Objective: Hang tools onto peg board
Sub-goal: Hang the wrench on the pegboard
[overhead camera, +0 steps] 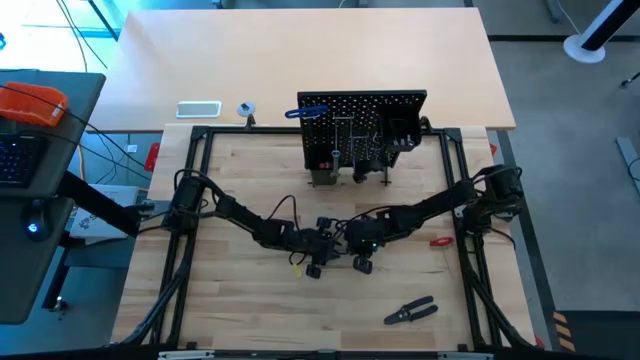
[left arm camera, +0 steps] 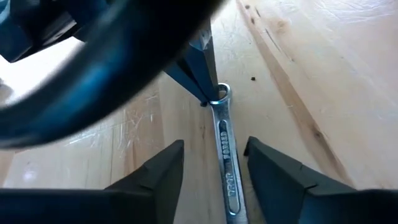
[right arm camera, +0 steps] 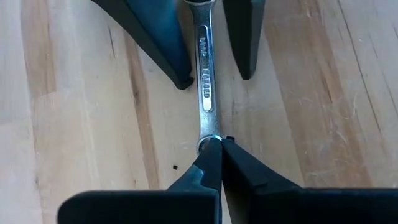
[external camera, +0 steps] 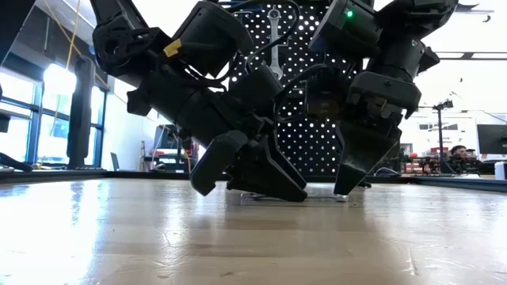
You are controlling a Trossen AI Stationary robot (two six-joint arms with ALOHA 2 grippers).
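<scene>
A silver wrench (left arm camera: 227, 163) lies flat on the wooden table at its middle, and it also shows in the right wrist view (right arm camera: 205, 74). My right gripper (right arm camera: 219, 143) is shut on the wrench's ring end. My left gripper (left arm camera: 214, 144) is open; its two fingers stand on either side of the wrench's shaft, with a gap on each side. Both grippers meet in front of the peg board (overhead camera: 362, 128), an upright black panel at the table's far side with several tools hanging on it. My right gripper pinches the wrench's ring end (right arm camera: 209, 138) between its two fingertips. The fingers come slanting down from the table's right side and lie along the wrench. The wrench's shaft lies on the table.
Black-handled pliers (overhead camera: 410, 312) lie near the front edge at the right. A small red tool (overhead camera: 441, 241) lies by my right arm. A white tray (overhead camera: 198, 109) and a small tape roll (overhead camera: 246, 109) sit on the far table behind the frame.
</scene>
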